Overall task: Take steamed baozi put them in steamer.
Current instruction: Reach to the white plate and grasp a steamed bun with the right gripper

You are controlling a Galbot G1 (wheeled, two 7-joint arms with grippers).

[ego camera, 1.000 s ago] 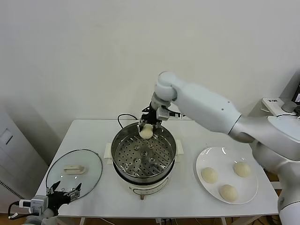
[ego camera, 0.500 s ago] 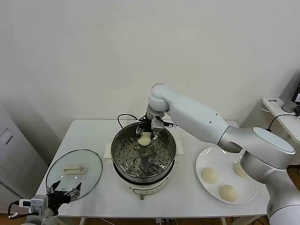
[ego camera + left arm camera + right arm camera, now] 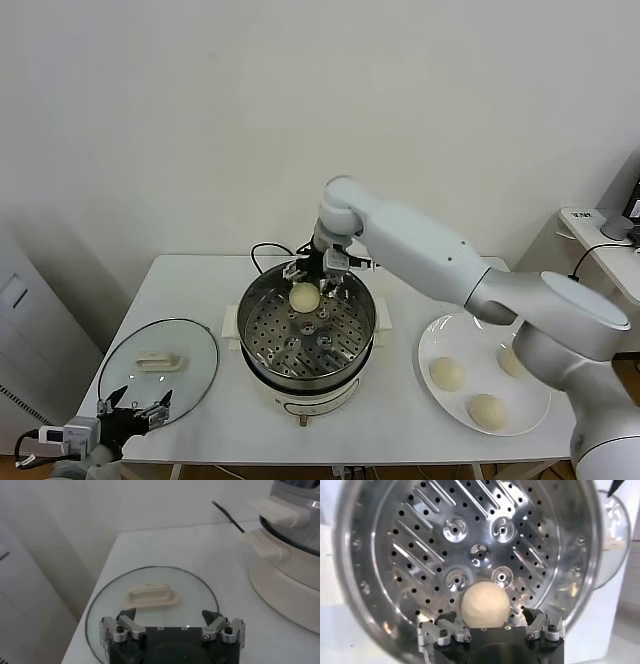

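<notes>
The steel steamer stands mid-table on its white base; its perforated tray fills the right wrist view. One cream baozi rests on the tray's far side, also seen in the right wrist view. My right gripper is inside the pot; in its wrist view its jaws stand open on either side of that baozi, clear of it. Three more baozi lie on the white plate at the right. My left gripper waits open at the table's front left.
The glass lid with a cream handle lies flat at the table's left, just under the left gripper. A black cord runs behind the steamer. My right arm reaches across above the plate.
My right gripper has lowered the baozi into the steamer and opened; the baozi now sits on the tray. The left arm has not moved.
</notes>
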